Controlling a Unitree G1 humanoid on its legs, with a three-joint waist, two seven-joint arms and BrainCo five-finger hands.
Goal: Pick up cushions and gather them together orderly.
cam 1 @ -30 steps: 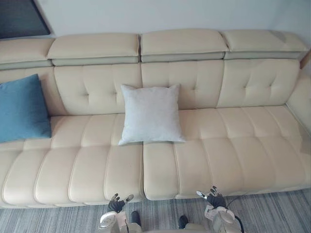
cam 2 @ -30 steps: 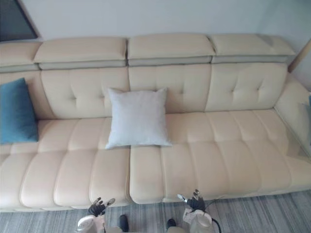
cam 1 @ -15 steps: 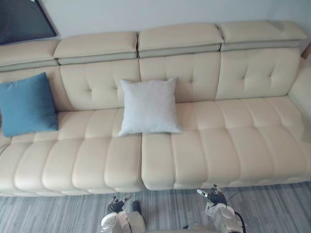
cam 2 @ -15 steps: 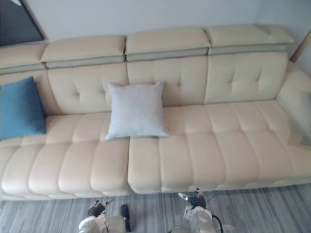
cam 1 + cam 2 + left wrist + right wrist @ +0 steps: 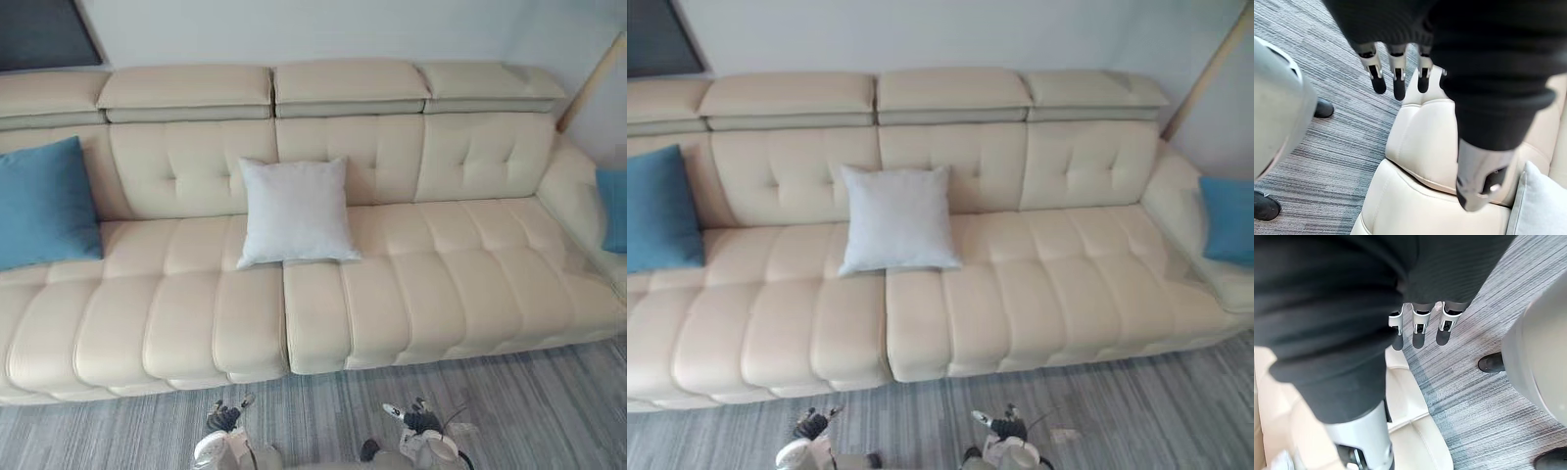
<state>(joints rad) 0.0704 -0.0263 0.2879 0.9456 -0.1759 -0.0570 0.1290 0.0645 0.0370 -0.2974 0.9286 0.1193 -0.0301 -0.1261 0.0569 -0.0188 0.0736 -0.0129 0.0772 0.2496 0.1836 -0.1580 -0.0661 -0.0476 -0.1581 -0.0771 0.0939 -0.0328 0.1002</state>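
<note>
While left hand (image 5: 223, 418), right hand (image 5: 416, 419) are hanging open, empty, I'm judging grey cushion (image 5: 296, 211) soft, light; planning corner grip.

Bare sofa seat (image 5: 460, 284) beside white cushion (image 5: 296, 211)

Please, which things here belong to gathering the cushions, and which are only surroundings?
For the job:
grey cushion, mid-sofa
left blue cushion
right blue cushion, at the sofa's right end

Only surroundings:
sofa
striped floor
dark wall panel
wooden pole
</note>
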